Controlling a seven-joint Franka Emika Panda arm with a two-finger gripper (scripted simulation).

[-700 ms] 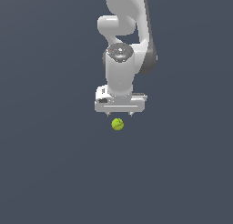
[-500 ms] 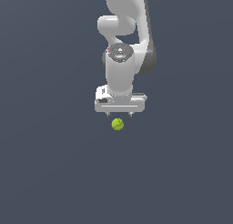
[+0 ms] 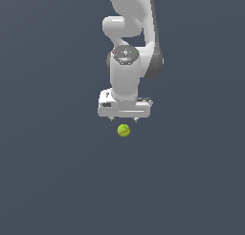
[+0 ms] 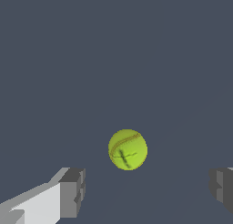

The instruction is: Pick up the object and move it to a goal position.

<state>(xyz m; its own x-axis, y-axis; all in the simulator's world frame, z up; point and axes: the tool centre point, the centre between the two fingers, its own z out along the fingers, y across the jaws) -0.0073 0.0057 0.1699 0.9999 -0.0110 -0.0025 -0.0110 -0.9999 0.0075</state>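
gripper [image 3: 123,120]: fingers [image 4: 73,192] wide apart, holding nothing | tennis ball [image 3: 123,130]: just below the gripper, between its two fingers, not touching them | floor [image 3: 48,172]: plain dark grey

We see a bare simulated scene, no real room: a flat, featureless slate-grey ground [image 3: 52,181] fills both views around the white arm [image 3: 127,76], with plain rendered shading and no walls or furniture.
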